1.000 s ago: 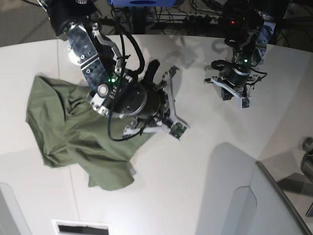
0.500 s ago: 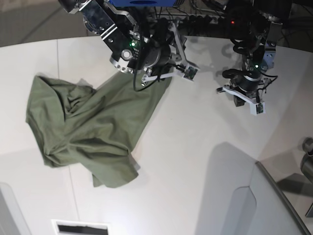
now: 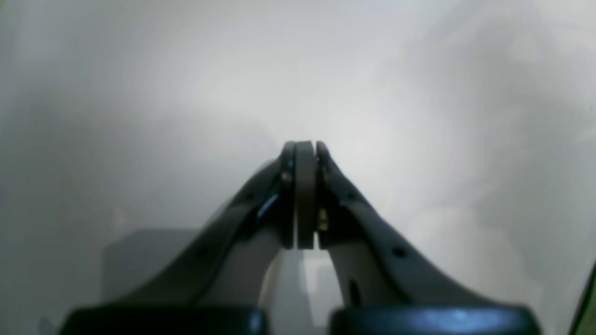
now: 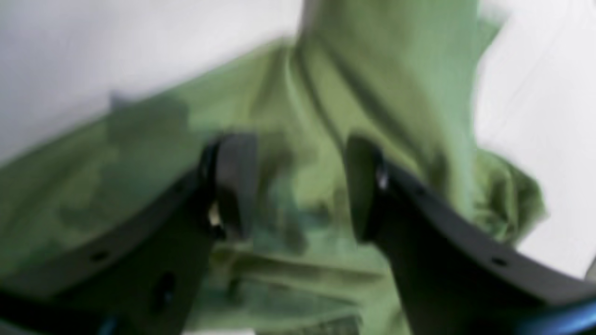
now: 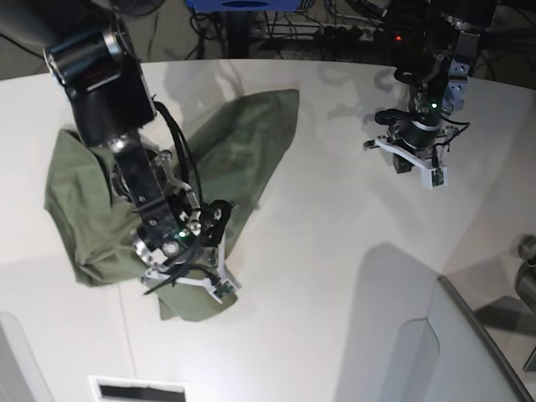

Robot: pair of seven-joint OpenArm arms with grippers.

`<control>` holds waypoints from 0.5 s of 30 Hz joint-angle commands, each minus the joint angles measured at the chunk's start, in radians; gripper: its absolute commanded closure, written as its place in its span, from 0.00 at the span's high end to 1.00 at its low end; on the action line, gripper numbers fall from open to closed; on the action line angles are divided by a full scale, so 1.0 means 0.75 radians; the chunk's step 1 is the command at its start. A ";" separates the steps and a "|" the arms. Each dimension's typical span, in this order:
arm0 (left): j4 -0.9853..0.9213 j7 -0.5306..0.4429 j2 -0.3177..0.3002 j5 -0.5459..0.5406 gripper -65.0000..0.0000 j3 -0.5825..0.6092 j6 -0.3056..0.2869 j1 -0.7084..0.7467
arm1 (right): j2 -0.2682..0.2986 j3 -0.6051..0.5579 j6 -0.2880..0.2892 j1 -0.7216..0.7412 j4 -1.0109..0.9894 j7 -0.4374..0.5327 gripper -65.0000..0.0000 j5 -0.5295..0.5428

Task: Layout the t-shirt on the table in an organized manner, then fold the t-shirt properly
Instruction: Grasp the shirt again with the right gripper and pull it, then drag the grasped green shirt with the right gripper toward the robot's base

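The olive-green t-shirt [image 5: 209,167] lies wrinkled on the left half of the white table [image 5: 335,234], with one corner stretched toward the far edge. My right gripper [image 5: 201,280] hovers over the shirt's near bunched part. In the right wrist view the right gripper [image 4: 298,186] is open, with the t-shirt [image 4: 326,93] below and nothing between its fingers [image 4: 233,181]. Over bare table on the right, apart from the shirt, my left gripper [image 5: 410,159] is shut. The left wrist view shows the left gripper [image 3: 305,149] with pads pressed together and empty.
A pale curved panel [image 5: 427,343] rises at the table's near right corner. A dark slot [image 5: 138,389] sits at the near edge on the left. Cables and dark equipment [image 5: 335,29] crowd the space beyond the far edge.
The right arm pulled a shirt corner toward the far edge, opened and let it go, then swung back down over the shirt's near part. The left arm has hardly moved.
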 commanded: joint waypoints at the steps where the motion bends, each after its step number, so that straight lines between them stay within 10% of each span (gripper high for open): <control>1: 0.018 -0.029 -0.019 0.004 0.00 -0.008 -0.005 -0.009 | -0.027 0.001 -0.048 0.058 -0.020 0.066 0.47 -0.050; 15: 0.016 -0.029 -0.027 0.006 0.00 -0.022 -0.005 0.070 | -0.068 0.009 -0.183 0.263 -0.458 0.323 0.55 -0.414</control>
